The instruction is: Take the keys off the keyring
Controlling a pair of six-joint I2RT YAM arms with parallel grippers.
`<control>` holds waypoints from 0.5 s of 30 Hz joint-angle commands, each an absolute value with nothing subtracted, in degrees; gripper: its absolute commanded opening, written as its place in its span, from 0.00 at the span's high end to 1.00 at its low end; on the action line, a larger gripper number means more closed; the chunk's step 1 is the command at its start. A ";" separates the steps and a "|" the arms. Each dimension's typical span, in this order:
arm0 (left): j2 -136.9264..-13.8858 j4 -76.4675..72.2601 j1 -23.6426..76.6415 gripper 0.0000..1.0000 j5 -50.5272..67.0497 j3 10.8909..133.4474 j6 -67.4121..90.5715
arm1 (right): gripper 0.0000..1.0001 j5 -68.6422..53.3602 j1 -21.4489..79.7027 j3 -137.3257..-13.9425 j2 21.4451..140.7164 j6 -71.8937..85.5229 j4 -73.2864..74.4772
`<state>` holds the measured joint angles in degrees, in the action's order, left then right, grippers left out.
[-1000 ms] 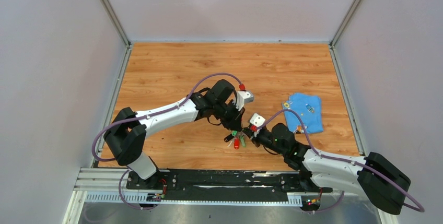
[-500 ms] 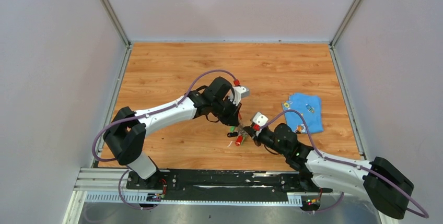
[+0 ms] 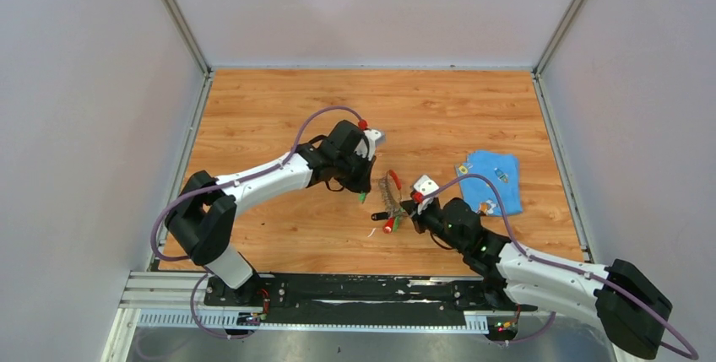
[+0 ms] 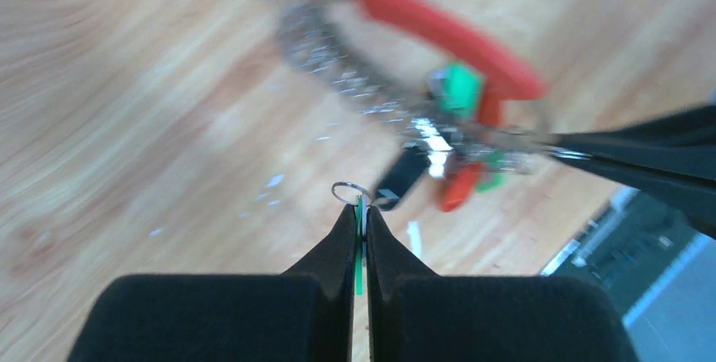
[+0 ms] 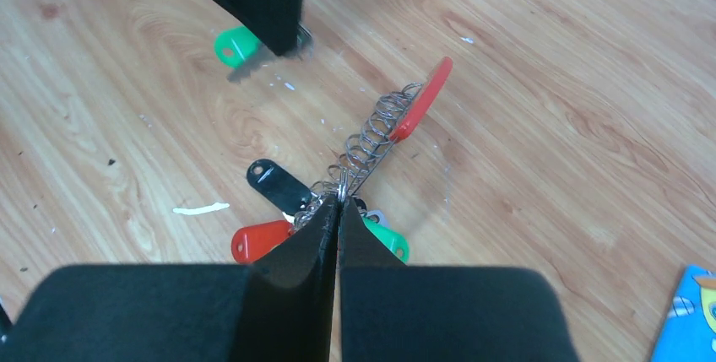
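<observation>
My left gripper point(image 4: 359, 210) is shut on a green-capped key point(image 4: 360, 248) with a small split ring point(image 4: 350, 193) at its tip; from the right wrist this key point(image 5: 236, 46) hangs apart from the bunch. The keyring point(image 5: 371, 138), a coiled silver loop with a red curved part point(image 5: 422, 100), is held tilted above the wood. My right gripper point(image 5: 339, 203) is shut on its lower end. Red point(image 5: 257, 240), green point(image 5: 387, 241) and black point(image 5: 274, 181) capped keys lie bunched there. From above, the left gripper point(image 3: 363, 191) sits left of the keyring point(image 3: 393, 186) and the right gripper point(image 3: 404, 208) right of it.
A blue cloth point(image 3: 492, 181) with small items on it lies to the right on the wooden table point(image 3: 279, 109). White walls and metal rails bound the table. Purple cables loop over both arms.
My left gripper has pulled left with the green key, now apart from the bunch. My right gripper has shut on the keyring, which it now holds alone.
</observation>
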<state>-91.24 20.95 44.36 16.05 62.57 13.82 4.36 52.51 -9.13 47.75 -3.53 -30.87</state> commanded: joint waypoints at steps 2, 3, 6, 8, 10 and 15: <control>-89.78 21.76 39.77 1.00 -0.73 59.23 18.63 | 0.99 13.62 52.85 -14.53 48.56 2.48 -23.16; -89.72 21.74 38.86 0.99 -3.16 58.60 19.76 | 0.99 14.47 52.50 -15.58 49.19 3.51 -21.48; -88.86 19.87 36.70 0.86 -7.50 55.66 21.58 | 0.99 13.21 50.95 -18.23 50.67 6.02 -18.25; -87.78 18.25 36.19 0.64 -10.20 54.38 22.15 | 0.99 12.48 50.41 -19.40 51.66 7.13 -17.33; -86.76 17.63 36.15 0.42 -13.29 53.83 22.79 | 0.99 12.81 49.95 -20.51 52.90 7.85 -16.37; -83.10 17.09 36.04 0.15 -17.65 53.60 22.26 | 0.99 12.38 47.13 -22.78 55.20 10.41 -13.37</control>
